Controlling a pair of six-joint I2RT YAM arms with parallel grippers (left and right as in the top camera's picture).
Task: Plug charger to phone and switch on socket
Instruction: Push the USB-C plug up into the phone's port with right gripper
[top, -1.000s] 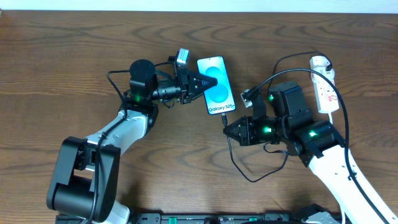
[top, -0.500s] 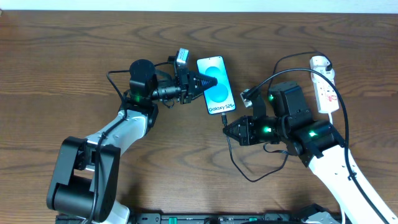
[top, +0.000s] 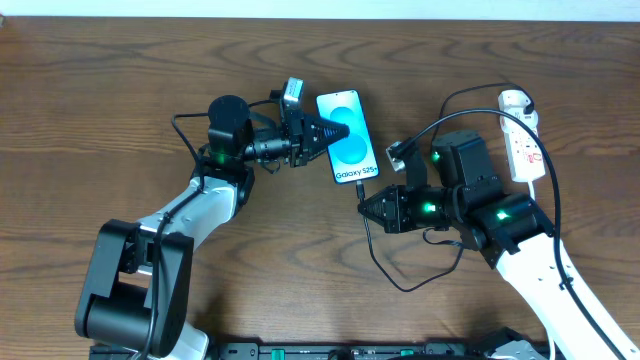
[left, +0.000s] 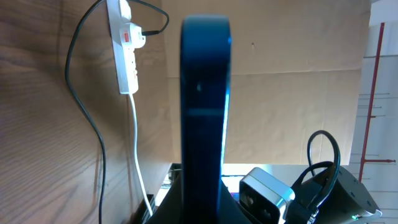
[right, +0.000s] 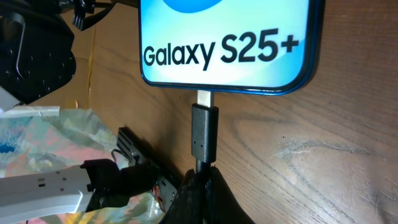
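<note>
phone (top: 352, 155) is held face up above the worktop (top: 120, 90) by the left tool, upper centre of the overhead frame. long axis runs top to bottom with a slight lean, "galaxy s25+" end toward the bottom of the frame.

charger (top: 375, 255): black cable loops through the lower centre. its white plug head sits in the top end of the socket (top: 522, 148), the white strip at far right.

right tool (top: 366, 206) sits just below the phone's lower edge, pinched tight on the cable right behind the connector (right: 204, 134). left tool (top: 335, 131) comes in from the left, clamped on the phone's side, one finger lying over the screen.

key relation: connector and phone share one line. phone lies straight ahead of the right tool, so the push should run along the phone's long axis while the left arm braces it. right arm is also the nearer one to the socket.

views:
- right wrist alone shows the metal tip at the port with some bare metal showing; judged not fully seated. overhead can't resolve this.
- left wrist sees the phone edge-on between its fingers, and a red switch on the socket at upper left. can't tell whether it is on.
</note>
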